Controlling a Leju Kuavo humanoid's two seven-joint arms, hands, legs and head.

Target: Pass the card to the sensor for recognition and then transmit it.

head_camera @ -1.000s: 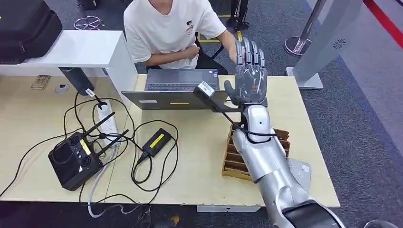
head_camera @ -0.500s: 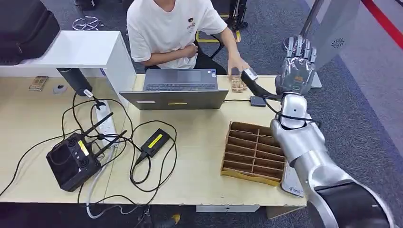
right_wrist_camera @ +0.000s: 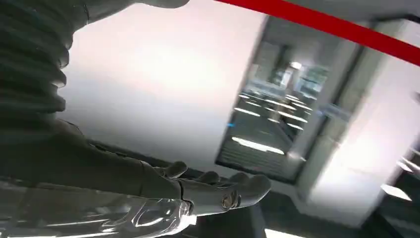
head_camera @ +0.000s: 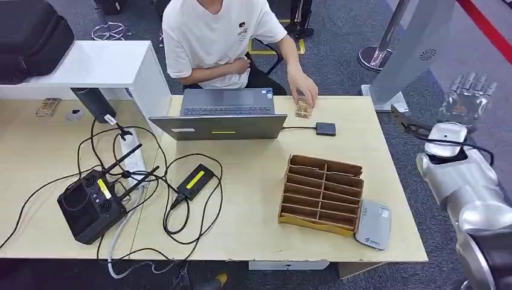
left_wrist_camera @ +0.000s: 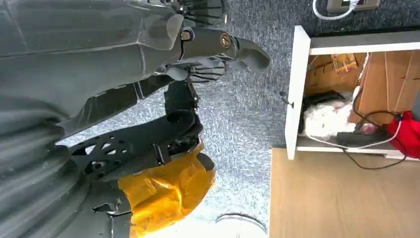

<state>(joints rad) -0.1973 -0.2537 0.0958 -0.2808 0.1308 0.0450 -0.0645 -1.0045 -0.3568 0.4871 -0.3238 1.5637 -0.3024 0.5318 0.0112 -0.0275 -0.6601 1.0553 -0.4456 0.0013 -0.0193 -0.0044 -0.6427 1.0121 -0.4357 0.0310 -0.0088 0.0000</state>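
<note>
Tabletop [head_camera: 253, 223] layout
Laptop [head_camera: 224, 115] at the back before a person [head_camera: 220, 37]; divided tray [head_camera: 322, 193] front right, sensor [head_camera: 372, 225] just right of it; remote controller front left.

This looks like an office or robot test area. A pale wooden desk [head_camera: 259, 181] stands on grey carpet [head_camera: 435, 139]. On the desk, a person [head_camera: 214, 36] sits behind an open laptop [head_camera: 223, 115]. Left of the laptop lie a power strip [head_camera: 136, 158], tangled cables [head_camera: 181, 199] and a black controller with antennas [head_camera: 90, 205]. Right of the laptop sits a cardboard divider tray [head_camera: 323, 193], with a stanchion base [head_camera: 374, 57] on the carpet beyond.
</note>
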